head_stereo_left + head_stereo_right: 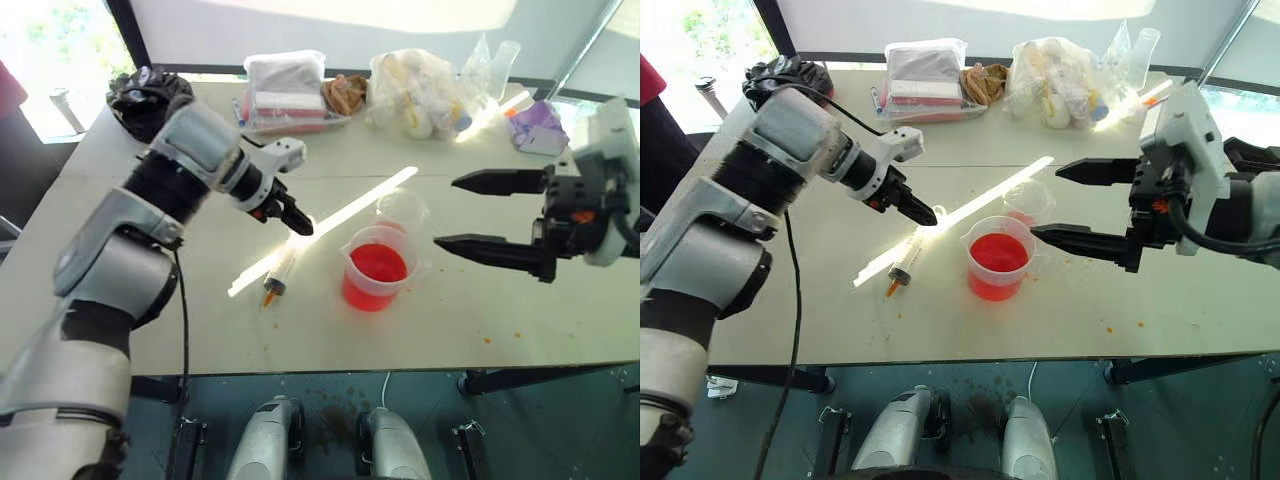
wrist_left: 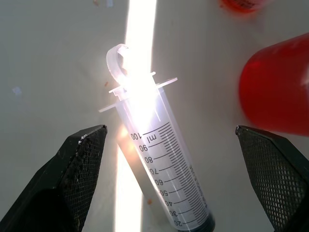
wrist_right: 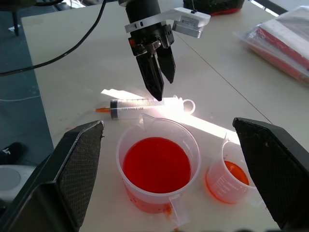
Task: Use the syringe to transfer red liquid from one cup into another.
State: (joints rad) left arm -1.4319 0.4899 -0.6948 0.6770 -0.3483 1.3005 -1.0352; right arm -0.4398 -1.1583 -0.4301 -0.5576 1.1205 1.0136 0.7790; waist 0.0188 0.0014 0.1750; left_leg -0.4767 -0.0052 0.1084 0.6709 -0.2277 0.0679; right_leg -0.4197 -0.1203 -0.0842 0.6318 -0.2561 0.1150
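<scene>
Clear plastic syringe (image 1: 281, 274) lies flat on the desk (image 1: 520, 310) just left of the larger beaker (image 1: 377, 270) of red liquid (image 1: 378, 264); pick-up step: left tool (image 1: 297, 219), wide open and empty, hovers above it and must descend astride the barrel; right tool (image 1: 478, 214) open, empty.
</scene>
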